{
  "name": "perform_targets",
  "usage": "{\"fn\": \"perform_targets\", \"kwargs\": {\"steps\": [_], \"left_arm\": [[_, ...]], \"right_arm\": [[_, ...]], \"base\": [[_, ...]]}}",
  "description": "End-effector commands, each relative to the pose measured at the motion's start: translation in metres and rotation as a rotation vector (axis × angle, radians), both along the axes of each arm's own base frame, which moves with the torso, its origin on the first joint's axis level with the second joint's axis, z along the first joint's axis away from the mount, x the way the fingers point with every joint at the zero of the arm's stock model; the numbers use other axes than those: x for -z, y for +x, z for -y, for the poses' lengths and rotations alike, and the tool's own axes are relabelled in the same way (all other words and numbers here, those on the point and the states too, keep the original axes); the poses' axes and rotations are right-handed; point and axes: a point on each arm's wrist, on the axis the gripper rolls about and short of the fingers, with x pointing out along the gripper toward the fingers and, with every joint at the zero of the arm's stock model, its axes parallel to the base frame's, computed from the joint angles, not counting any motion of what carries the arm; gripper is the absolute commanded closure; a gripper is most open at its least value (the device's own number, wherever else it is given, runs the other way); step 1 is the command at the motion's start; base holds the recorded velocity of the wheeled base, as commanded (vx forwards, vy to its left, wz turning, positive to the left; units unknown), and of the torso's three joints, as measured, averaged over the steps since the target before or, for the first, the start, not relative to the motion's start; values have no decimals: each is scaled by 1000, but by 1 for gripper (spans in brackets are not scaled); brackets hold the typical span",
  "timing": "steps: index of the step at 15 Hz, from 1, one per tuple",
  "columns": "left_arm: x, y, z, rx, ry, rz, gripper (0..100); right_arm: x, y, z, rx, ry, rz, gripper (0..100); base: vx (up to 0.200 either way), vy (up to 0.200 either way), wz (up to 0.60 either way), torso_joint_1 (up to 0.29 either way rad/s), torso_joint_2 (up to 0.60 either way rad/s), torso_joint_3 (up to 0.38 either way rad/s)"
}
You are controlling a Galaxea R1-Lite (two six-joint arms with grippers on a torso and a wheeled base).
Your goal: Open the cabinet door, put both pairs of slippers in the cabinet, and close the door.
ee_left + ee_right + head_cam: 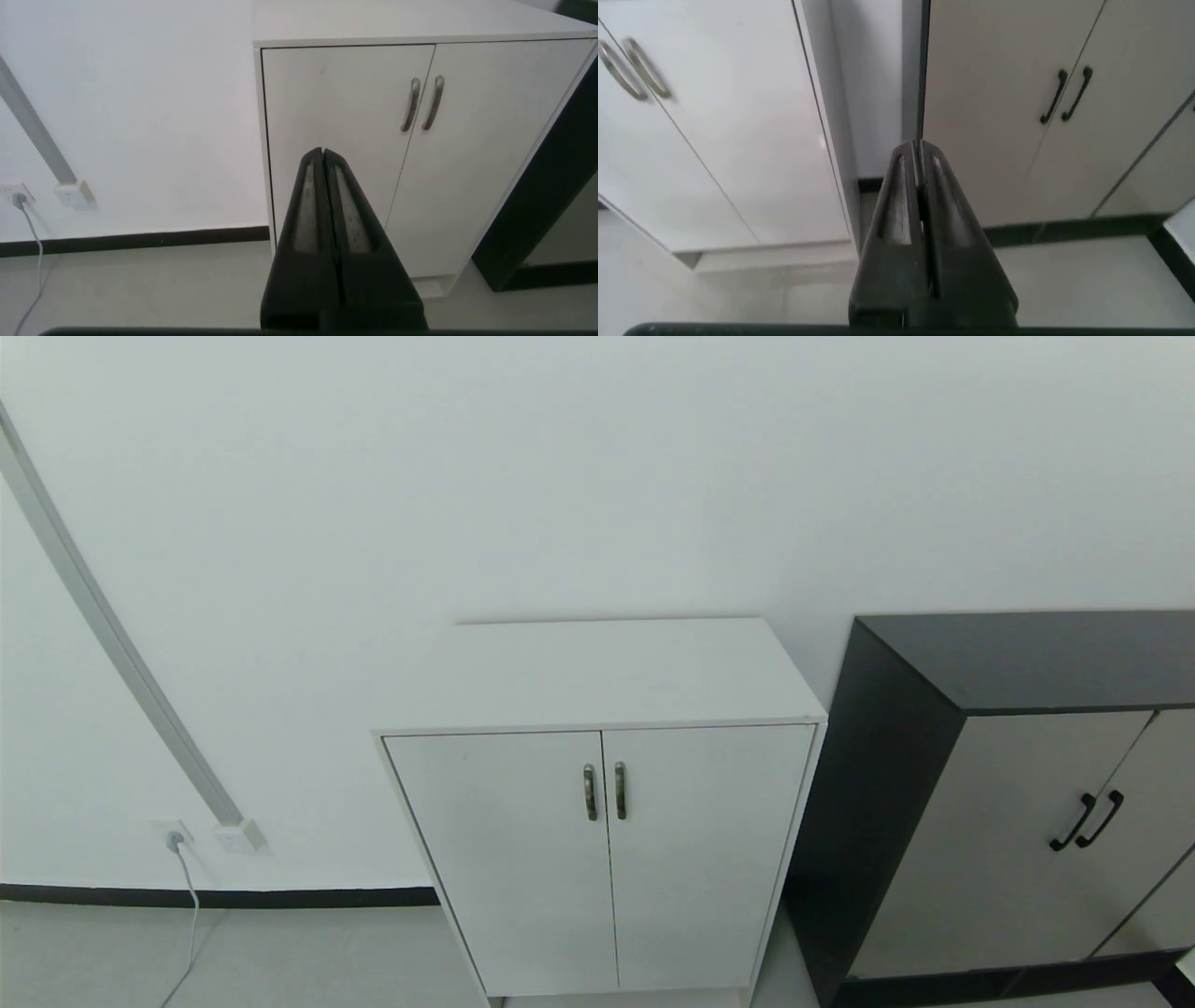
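A white two-door cabinet [597, 859] stands against the wall, both doors closed, with two metal handles [604, 791] side by side at the middle seam. In the left wrist view my left gripper [323, 155] is shut with nothing in it, held some way back from the white cabinet [420, 140], level with its left door. My right gripper [920, 147] is also shut and empty, in front of the gap between the white cabinet [710, 149] and the darker one.
A black cabinet with grey doors and black handles [1088, 819] stands right of the white one, with a narrow gap between them. Left of the white cabinet are a wall socket with a cable [173, 840] and a slanted cable duct [103, 616]. The floor there is bare.
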Motion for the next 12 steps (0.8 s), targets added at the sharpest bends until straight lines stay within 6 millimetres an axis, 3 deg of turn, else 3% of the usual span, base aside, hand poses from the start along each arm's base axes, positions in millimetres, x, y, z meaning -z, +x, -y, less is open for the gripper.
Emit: {"fn": "perform_targets", "kwargs": {"steps": [1,12], "left_arm": [[0,0,0,0,0,-3,100],[0,0,0,-2,3,-1,100]], "right_arm": [[2,-7,0,-4,1,88,100],[2,-7,0,-11,13,96,100]], "base": [[0,0,0,0,0,0],[0,0,0,0,0,0]]}}
